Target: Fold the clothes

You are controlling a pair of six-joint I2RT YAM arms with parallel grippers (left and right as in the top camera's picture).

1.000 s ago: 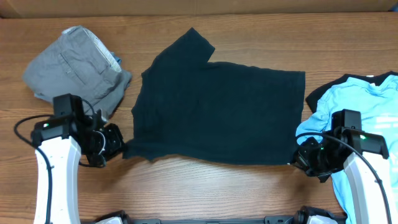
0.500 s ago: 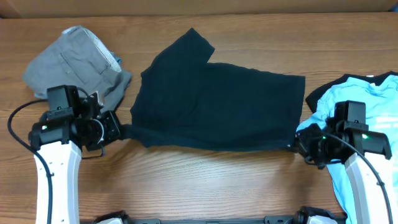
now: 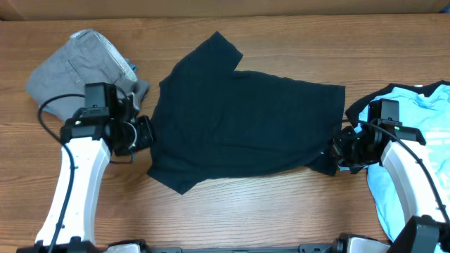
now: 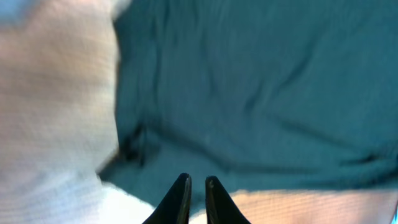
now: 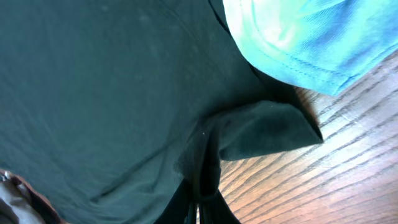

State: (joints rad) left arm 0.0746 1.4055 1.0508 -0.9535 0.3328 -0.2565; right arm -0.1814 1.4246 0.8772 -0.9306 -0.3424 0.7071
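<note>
Now, overhead / progress: the first fold is, I judge, only getting under way. The near edge of the black T-shirt (image 3: 246, 119) is running crooked and rumpled, and no finished fold is showing.
Overhead / left to do: the grey trousers (image 3: 77, 67) are lying heaped at the far-left corner of the bench (image 3: 246, 218). The light blue T-shirt (image 3: 422, 119) is lying spread at the right edge. Both are waiting.
Overhead / place: the black T-shirt is lying mid-bench, between the two grippers.
Overhead / axis: its long axis is running left to right, along the near edge. One sleeve (image 3: 214, 53) is pointing at the far edge. I judge the neck end is facing the left edge and the hem the right.
Overhead / grippers: the left gripper (image 3: 145, 133) is sitting at the shirt's left edge, the right gripper (image 3: 339, 150) at its near-right corner.
Left wrist / claw: the left gripper (image 4: 197, 182) is showing its fingers a sliver apart over the black T-shirt (image 4: 261, 93). Blur is hiding any pinch, so I cannot tell.
Right wrist / claw: the right gripper (image 5: 199, 205) is clamping together on a raised ridge of the black T-shirt (image 5: 112, 93). A corner flap is hanging over bare bench (image 5: 311, 186), and the light blue T-shirt (image 5: 298, 37) is touching the black cloth.
</note>
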